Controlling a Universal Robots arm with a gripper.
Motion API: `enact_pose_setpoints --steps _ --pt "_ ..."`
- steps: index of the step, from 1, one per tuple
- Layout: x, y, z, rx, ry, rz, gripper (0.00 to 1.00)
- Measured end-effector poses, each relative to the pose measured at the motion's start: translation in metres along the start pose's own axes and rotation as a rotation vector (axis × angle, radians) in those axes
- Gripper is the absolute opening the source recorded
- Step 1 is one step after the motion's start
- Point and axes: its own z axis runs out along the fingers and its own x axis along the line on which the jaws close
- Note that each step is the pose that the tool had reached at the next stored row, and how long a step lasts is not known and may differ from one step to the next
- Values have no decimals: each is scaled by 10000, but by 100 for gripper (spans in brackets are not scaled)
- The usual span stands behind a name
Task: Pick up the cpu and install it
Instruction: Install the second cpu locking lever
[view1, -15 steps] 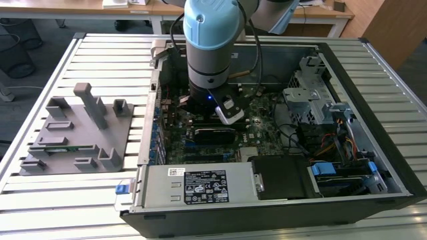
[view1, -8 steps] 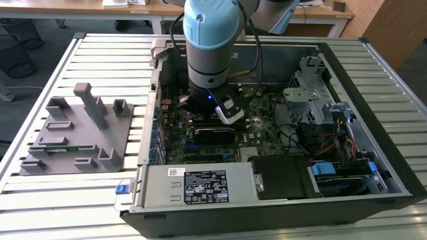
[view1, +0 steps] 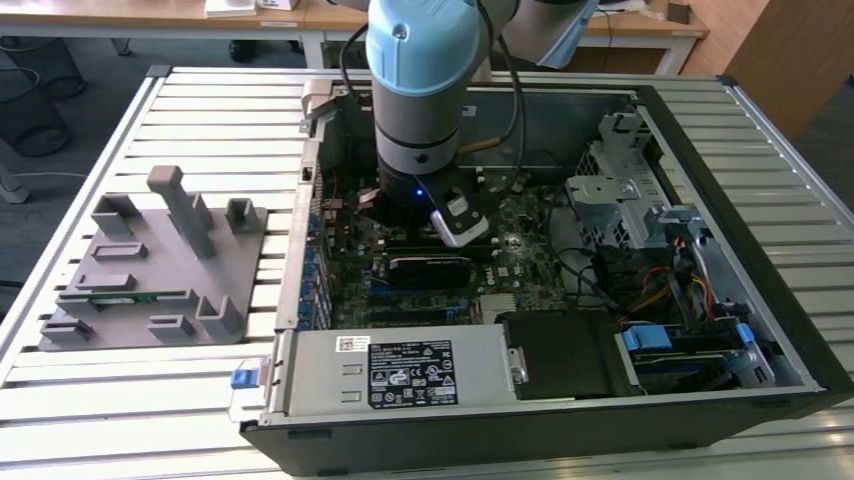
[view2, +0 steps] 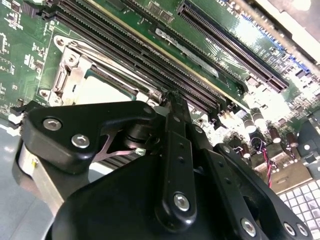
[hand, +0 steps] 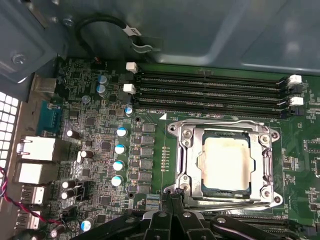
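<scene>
Partly frame-covered cpu (hand: 224, 159) beside gripper (hand: 172, 196)

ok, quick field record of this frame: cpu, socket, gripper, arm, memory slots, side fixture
cpu: seated in the socket, pale square top showing
socket frame: metal frame around the cpu, on the motherboard
gripper: closed fingers, nothing held, tips at the socket frame's edge
arm: reaches down into the open computer case
memory slots: long dark slots beside the socket, at least one holding a green memory stick
side fixture: grey holder on the table, at the exterior view's left
</scene>
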Motion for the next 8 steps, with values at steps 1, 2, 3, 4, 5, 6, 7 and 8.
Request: enact_pose_setpoints --steps 1,2,3,4,5,6,7,8 --pt "0 2 -7 0 0 0 11" --pt "-1 3 -15 0 0 0 11" --pt "-1 5 -25 0 0 0 11" --pt "-1 8 -36 0 0 0 11" --pt "-1 10 -47 0 0 0 11" --pt "-2 13 -58 0 0 0 11" --pt "-2 16 -70 -1 0 0 11" --pt "-2 19 -84 -1 -1 0 11"
